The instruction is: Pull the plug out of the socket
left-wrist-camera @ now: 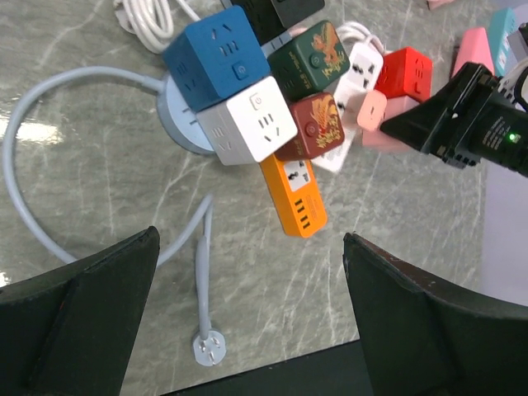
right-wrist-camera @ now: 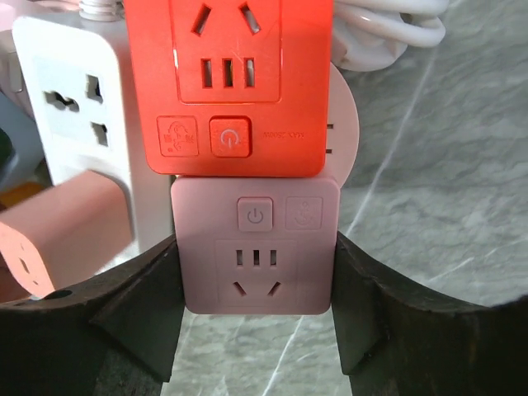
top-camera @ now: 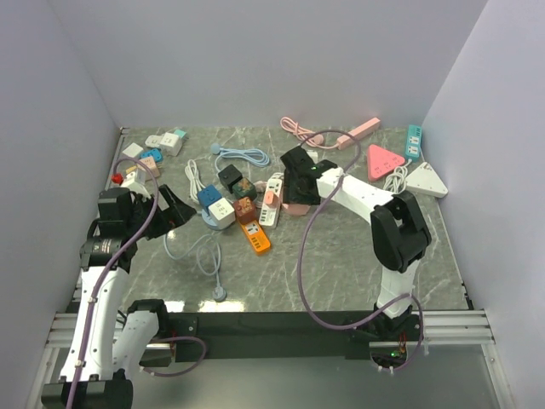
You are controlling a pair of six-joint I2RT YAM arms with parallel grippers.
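— The tabletop [top-camera: 341,256] is looking like polished grey marble, glaring in front.
— The pink socket cube [right-wrist-camera: 256,272] is showing matt plastic, the red socket cube [right-wrist-camera: 239,74] is gleaming glossier, and the right pincer [right-wrist-camera: 256,318] is looking matt black.

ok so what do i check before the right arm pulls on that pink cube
1. Right pincer centred on the pink cube: ok, it brackets both sides evenly.
2. Grip closed: ok, it looks flush against both sides.
3. Neighbours clear of it: not ok, the red cube looks tight against the pink cube's far edge.
4. What the pink cube is plugged into: cannot tell, its underside is hidden.
5. Base held down: not ok, the left pincer is open and holds nothing.
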